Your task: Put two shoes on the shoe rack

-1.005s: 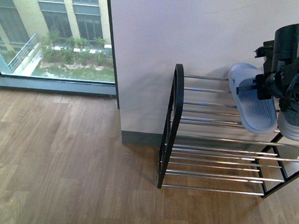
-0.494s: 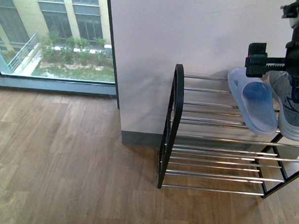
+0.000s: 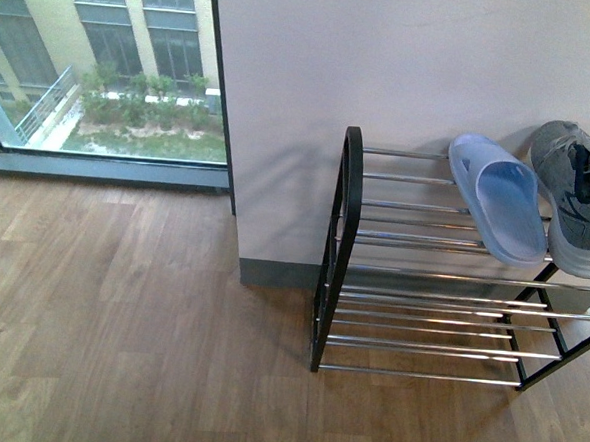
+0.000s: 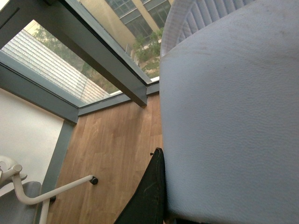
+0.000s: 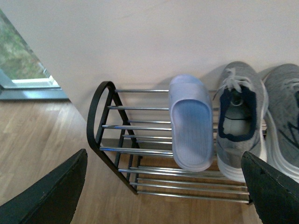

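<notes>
Wooden floor ran up to a white wall, where the low black-framed chrome-bar shoe rack [image 5: 140,140] carried one pale blue rubber slide [image 5: 189,126] beside grey knit sneakers [image 5: 240,123]. With the right claw [image 5: 163,196] spread, the left claw [image 4: 149,196] pinched the second slide [image 4: 229,116]; it probably belonged flat beside its mate.

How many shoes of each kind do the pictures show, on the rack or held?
Grey sneakers: 2, side by side on the rack's top tier.
Pale blue slides: 2, one on the rack, one held by the left gripper.
Total: 4 shoes.
</notes>
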You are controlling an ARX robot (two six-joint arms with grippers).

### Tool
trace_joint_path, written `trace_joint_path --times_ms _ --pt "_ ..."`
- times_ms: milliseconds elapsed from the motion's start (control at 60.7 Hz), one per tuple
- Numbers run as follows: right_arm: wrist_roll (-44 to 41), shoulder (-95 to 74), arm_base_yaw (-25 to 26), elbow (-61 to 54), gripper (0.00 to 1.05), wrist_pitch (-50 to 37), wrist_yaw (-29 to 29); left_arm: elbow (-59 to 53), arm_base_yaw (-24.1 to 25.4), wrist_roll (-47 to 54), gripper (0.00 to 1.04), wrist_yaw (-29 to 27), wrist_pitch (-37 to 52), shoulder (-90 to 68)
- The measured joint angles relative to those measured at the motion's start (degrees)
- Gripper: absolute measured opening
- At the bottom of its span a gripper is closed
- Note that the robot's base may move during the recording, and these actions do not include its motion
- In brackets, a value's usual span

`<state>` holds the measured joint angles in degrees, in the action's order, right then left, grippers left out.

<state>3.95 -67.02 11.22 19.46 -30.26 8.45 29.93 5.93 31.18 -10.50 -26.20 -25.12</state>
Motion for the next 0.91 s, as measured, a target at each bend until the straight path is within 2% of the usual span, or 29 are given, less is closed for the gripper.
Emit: trace_joint_path --times_ms 181,329,379,445,593,675,889,906 --pt "2.6 12.52 6.64 -7.28 0.95 -0.63 3.26 0.0 0.0 0.0 0.02 0.0 0.0 0.0" --pt "3.43 13.64 7.91 -8.04 0.95 -1.66 3.63 0.0 0.0 0.02 0.02 0.02 0.0 0.0" --pt "1.57 12.55 8.07 -9.86 0.88 -8.17 7.74 0.0 0.0 0.02 0.02 0.02 0.0 0.0" --pt "-1.14 13.64 6.54 -12.85 0.75 -14.64 8.41 0.0 0.0 0.0 0.02 0.0 0.0 0.0" --pt "-2.78 19.47 2.89 -15.32 0.5 -12.48 4.96 0.0 0.0 0.0 0.02 0.0 0.0 0.0" --pt "-3.21 20.33 1.25 -17.31 0.38 -14.23 3.3 0.0 0.0 0.0 0.02 0.0 0.0 0.0" --pt "-3.72 29.2 -2.8 -18.34 0.01 -6.51 -0.48 0.0 0.0 0.0 0.02 0.0 0.02 0.0" --pt "-3.8 29.66 -2.99 -18.34 0.02 -6.08 -0.63 0.0 0.0 0.0 0.02 0.0 0.02 0.0"
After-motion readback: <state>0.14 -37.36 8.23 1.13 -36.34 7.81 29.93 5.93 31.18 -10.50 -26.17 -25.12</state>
